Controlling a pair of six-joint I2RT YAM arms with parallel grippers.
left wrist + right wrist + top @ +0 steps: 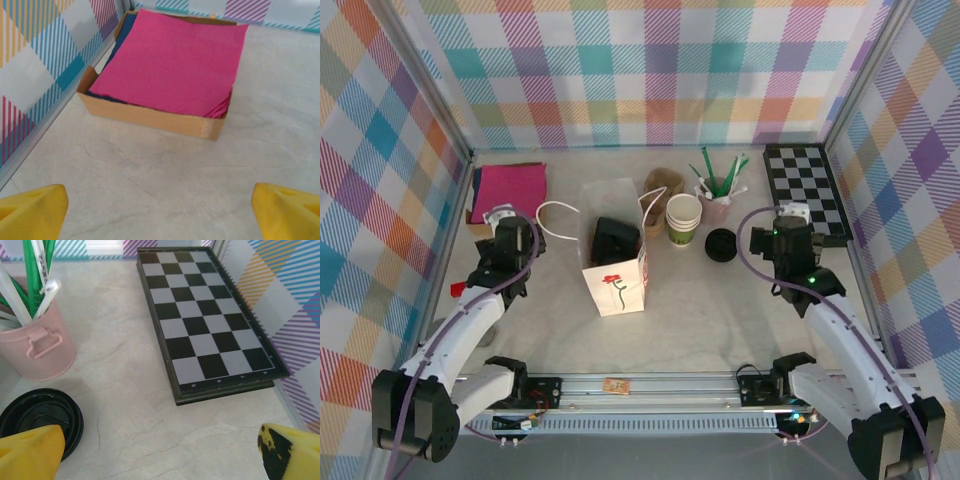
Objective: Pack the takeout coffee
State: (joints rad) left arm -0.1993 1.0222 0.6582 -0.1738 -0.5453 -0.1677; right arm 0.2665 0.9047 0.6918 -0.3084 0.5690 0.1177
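left gripper point(160, 212) wide open, empty, over bare table, facing the cardboard tray of pink napkins point(150, 116). right gripper point(160, 452) also wide open and empty, beside the loose black lid point(40, 412). takeout coffee point(616, 238) looks to be inside the white paper bag point(617, 285) mid-table. Only its black top shows, green body hidden. Packing looks done, probably nothing left but backing off.

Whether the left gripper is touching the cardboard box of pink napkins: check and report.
Apart. The left wrist view shows a stretch of bare table between the open left gripper and the cardboard box.
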